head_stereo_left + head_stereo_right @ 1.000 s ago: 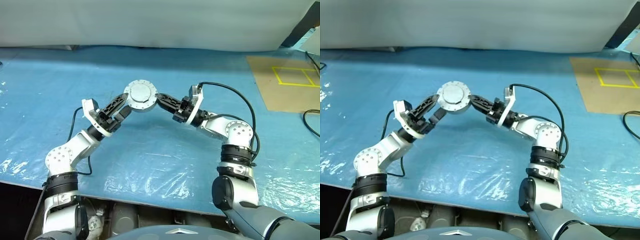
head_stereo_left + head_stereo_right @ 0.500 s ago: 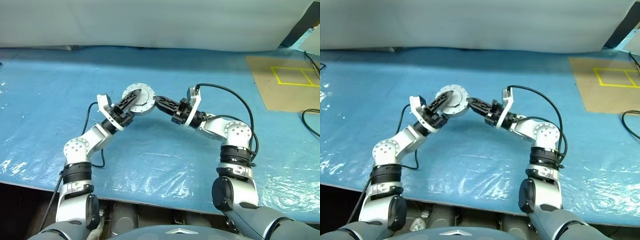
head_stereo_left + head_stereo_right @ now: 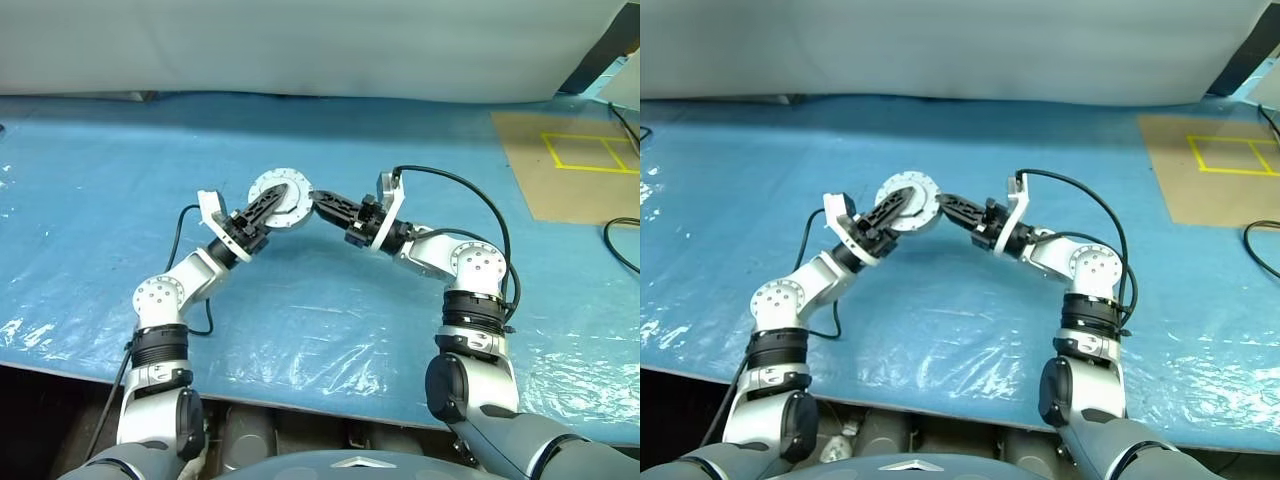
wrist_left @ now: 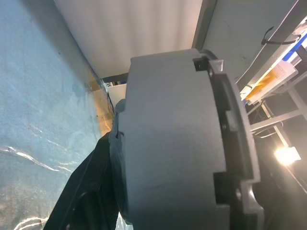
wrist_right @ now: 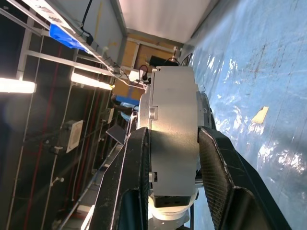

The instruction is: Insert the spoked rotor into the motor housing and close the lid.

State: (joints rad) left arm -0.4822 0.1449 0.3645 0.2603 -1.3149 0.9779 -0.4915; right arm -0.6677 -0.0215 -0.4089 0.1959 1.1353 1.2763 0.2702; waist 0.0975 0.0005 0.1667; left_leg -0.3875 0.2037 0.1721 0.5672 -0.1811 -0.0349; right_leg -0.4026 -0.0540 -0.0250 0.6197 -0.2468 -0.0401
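Observation:
The motor housing (image 3: 282,199), a short round silver can, hangs above the blue sheet between both arms. The lid (image 3: 910,188) sits on it, plain grey face up inside a pale rim. My right gripper (image 3: 318,203) comes in from the right and is shut on the housing. In the right wrist view its two black fingers (image 5: 136,177) clamp the can's (image 5: 172,139) flat faces. My left gripper (image 3: 268,200) reaches in from the left and lies across the lid's top. The left wrist view has the housing's grey wall (image 4: 168,139) very close. The spoked rotor is hidden.
A blue plastic sheet (image 3: 300,300) covers the table, whose front edge runs just before the arms. A brown board with a yellow taped square (image 3: 585,152) lies at the far right. A black cable (image 3: 625,245) crosses the right edge. A white backdrop closes the far side.
My left arm has swung in to the right, bringing its gripper from the housing's left edge onto the lid's top. The right gripper and the housing have stayed in place.

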